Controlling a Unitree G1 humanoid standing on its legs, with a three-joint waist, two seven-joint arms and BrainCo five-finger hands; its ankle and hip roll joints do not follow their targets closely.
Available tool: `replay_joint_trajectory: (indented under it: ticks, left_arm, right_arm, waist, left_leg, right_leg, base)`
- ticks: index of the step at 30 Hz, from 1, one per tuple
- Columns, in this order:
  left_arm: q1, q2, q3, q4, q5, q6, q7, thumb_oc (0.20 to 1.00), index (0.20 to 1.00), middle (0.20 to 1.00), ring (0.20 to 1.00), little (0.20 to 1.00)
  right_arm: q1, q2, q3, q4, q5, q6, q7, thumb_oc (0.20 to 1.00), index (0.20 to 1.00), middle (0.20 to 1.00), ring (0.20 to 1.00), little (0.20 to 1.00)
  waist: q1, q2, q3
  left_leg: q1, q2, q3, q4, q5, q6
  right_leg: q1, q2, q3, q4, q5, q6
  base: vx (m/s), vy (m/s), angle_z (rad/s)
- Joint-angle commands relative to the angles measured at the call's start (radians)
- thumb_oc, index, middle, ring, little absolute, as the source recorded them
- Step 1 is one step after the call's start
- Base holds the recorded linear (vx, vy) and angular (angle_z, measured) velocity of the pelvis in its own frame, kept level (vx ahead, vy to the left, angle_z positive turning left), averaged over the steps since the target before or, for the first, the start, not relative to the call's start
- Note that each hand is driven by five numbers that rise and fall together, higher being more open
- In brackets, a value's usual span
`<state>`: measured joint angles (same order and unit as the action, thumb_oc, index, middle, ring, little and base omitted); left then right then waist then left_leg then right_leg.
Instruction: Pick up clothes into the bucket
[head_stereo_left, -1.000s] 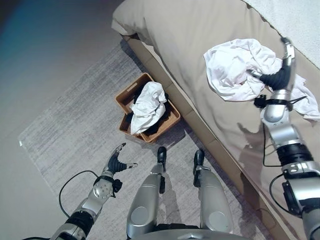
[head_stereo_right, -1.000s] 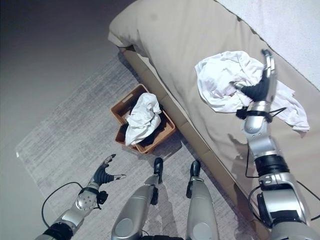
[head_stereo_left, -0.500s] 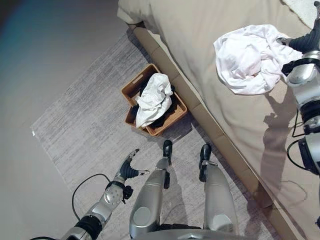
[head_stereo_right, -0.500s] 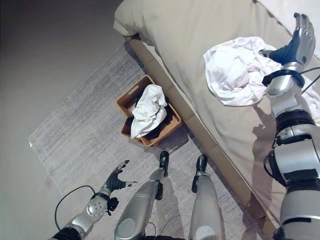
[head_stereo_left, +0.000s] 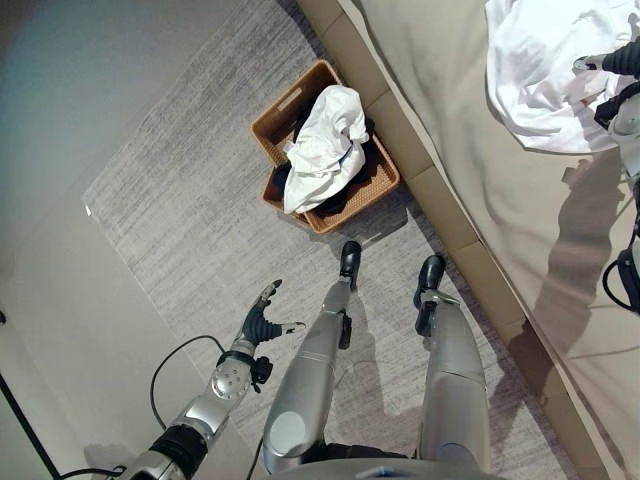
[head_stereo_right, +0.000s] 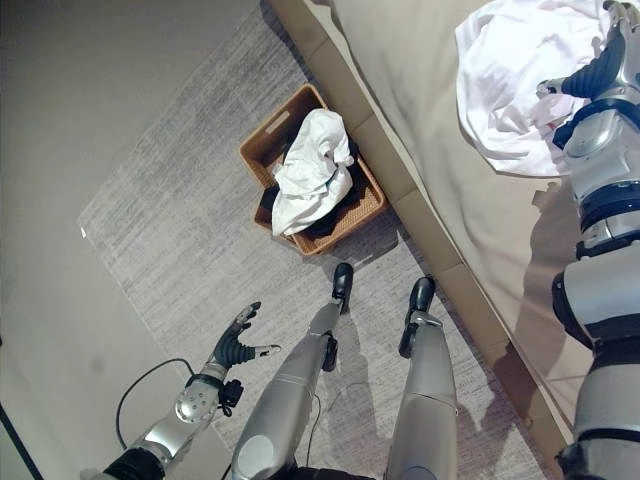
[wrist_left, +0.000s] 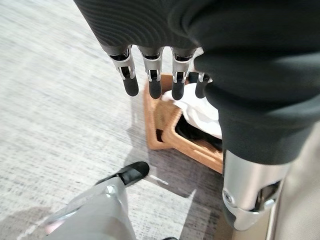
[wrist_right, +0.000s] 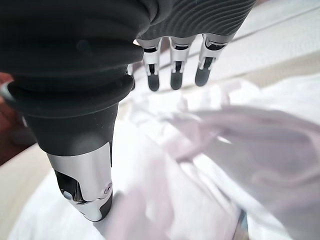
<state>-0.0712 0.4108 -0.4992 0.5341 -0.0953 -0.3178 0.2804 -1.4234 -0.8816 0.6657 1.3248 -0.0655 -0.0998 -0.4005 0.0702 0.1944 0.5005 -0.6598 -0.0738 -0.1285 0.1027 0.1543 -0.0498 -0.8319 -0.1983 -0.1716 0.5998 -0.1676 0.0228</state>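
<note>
So the white garment (head_stereo_right: 520, 90) I'm after is a big crumpled heap lying on the beige bed (head_stereo_right: 440, 150), bunched up with lots of folds and loose edges spreading out flat over the cover. My right robot hand (head_stereo_right: 598, 68) is right at the heap's far edge, arm stretched out over the bed. In the right wrist view the fingers (wrist_right: 173, 75) hang straight and a bit apart just above the cloth, thumb off to the side, not curled round anything. Can't honestly tell whether the tips touch the fabric or just hover over it.

My left robot hand (head_stereo_left: 262, 323) is low over the grey rug (head_stereo_left: 170, 210), fingers spread and relaxed, thumb sticking out sideways, holding nothing. Its wrist view looks past the straight fingers (wrist_left: 153, 80) toward the basket.

The brown woven basket (head_stereo_left: 372, 190) sits on the rug close beside the bed's base, turned at an angle to it. There's already another white piece of clothing (head_stereo_left: 325, 150) piled up in it, draped over the near rim, with something dark (head_stereo_left: 355, 193) underneath.
</note>
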Motion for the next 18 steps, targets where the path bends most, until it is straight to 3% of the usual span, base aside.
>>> replay_joint_trajectory:
  ticks: [1,14,15,16,18]
  left_arm:
    - [0.022,0.035,-0.01,-0.028,-0.015,-0.007,0.016,1.0,1.0,1.0,1.0,1.0]
    - [0.001,0.027,-0.018,-0.067,-0.067,0.003,0.02,1.0,1.0,1.0,1.0,1.0]
    - [-0.001,0.027,-0.02,-0.071,-0.07,0.003,0.018,1.0,1.0,1.0,1.0,1.0]
    - [-0.002,0.028,-0.022,-0.073,-0.07,0.001,0.017,1.0,1.0,1.0,1.0,1.0]
    - [-0.004,0.031,-0.024,-0.077,-0.07,0.0,0.018,1.0,1.0,1.0,1.0,1.0]
  right_arm:
    - [-0.115,-0.105,0.076,0.034,0.035,0.008,0.032,1.0,1.0,1.0,1.0,1.0]
    - [-0.127,-0.118,0.105,0.063,0.036,0.017,0.066,1.0,1.0,1.0,1.0,1.0]
    - [-0.126,-0.117,0.111,0.058,0.037,0.014,0.073,0.583,0.583,0.583,0.583,0.583]
    - [-0.13,-0.115,0.115,0.054,0.041,0.013,0.077,0.241,0.241,0.241,0.241,0.241]
    - [-0.144,-0.109,0.125,0.049,0.048,0.01,0.079,0.2,0.2,0.2,0.2,0.2]
  waist:
    - [0.017,-0.016,0.02]
    - [0.03,-0.006,0.02]
    - [0.029,-0.007,0.02]
    - [0.028,-0.009,0.02]
    - [0.025,-0.011,0.02]
  left_leg:
    - [0.024,-0.008,0.026,0.083,-0.091,0.011]
    - [-0.095,-0.013,0.016,0.078,-0.077,0.017]
    - [-0.103,-0.013,0.016,0.081,-0.077,0.016]
    - [-0.109,-0.012,0.017,0.082,-0.076,0.016]
    - [-0.116,-0.01,0.018,0.081,-0.074,0.015]
  right_leg:
    - [0.076,-0.02,0.008,-0.027,-0.003,0.065]
    - [-0.075,-0.027,0.021,0.017,-0.007,0.062]
    - [-0.083,-0.026,0.022,0.017,-0.006,0.062]
    - [-0.088,-0.026,0.023,0.016,-0.004,0.062]
    - [-0.095,-0.022,0.025,0.013,-0.003,0.061]
  base:
    - [0.02,-0.043,0.15]
    - [0.01,-0.007,0.04]
    - [0.0,0.0,0.0]
    - [0.0,0.0,0.0]
    - [0.0,0.0,0.0]
